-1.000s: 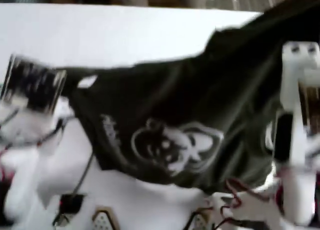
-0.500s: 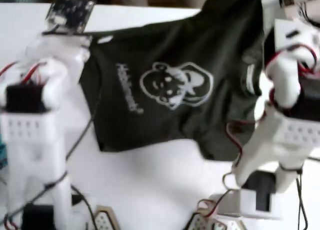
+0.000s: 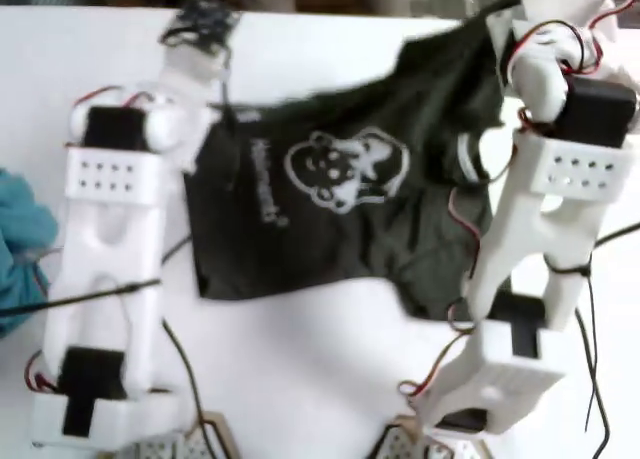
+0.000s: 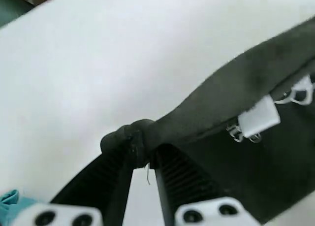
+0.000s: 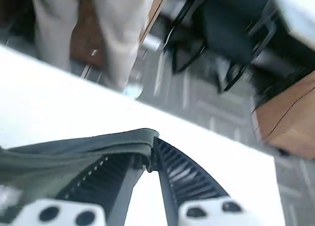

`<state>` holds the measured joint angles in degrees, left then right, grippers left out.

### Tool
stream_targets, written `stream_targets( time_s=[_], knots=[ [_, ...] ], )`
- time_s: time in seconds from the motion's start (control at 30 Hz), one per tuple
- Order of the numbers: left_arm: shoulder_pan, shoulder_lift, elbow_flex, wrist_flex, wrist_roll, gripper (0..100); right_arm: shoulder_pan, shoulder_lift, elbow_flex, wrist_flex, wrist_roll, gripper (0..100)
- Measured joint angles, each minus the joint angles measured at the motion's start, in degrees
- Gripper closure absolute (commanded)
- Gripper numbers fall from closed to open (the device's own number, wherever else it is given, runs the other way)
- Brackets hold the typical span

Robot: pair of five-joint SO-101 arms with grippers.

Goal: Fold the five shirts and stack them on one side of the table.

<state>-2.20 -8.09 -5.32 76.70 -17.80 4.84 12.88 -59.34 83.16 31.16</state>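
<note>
Shirt (image 3: 340,219), dark with a white print facing up, is spread over the white table (image 3: 300,379) between the two arms. Its far edge runs across the table from one pincer to the other. The left gripper (image 4: 140,152) is pressed together on a bunched corner of this edge, and the right gripper (image 5: 150,154) pinches the opposite end. The body of the cloth lies from both pincers toward the arm bases. I judge that the next fold must bring this held edge toward the near hem, both arms equally.
</note>
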Motion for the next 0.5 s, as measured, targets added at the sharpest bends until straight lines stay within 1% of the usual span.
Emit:
stream_targets(
  time_s=[0.2, 0.37, 0.5],
  knots=[
    [1.23, 2.37, 1.85, 0.7, 0.0, 98, 0.09, 2.73, 0.0, 4.66, 0.0, 97.9],
    [1.23, 2.9, 9.23, 0.0, -0.44, 98, 0.26, 3.34, 0.09, 7.74, 0.0, 97.9],
    [1.49, 2.29, 16.44, -2.02, -0.44, 98, 0.44, 3.52, 0.09, 10.81, 1.67, 97.8]
  ],
)
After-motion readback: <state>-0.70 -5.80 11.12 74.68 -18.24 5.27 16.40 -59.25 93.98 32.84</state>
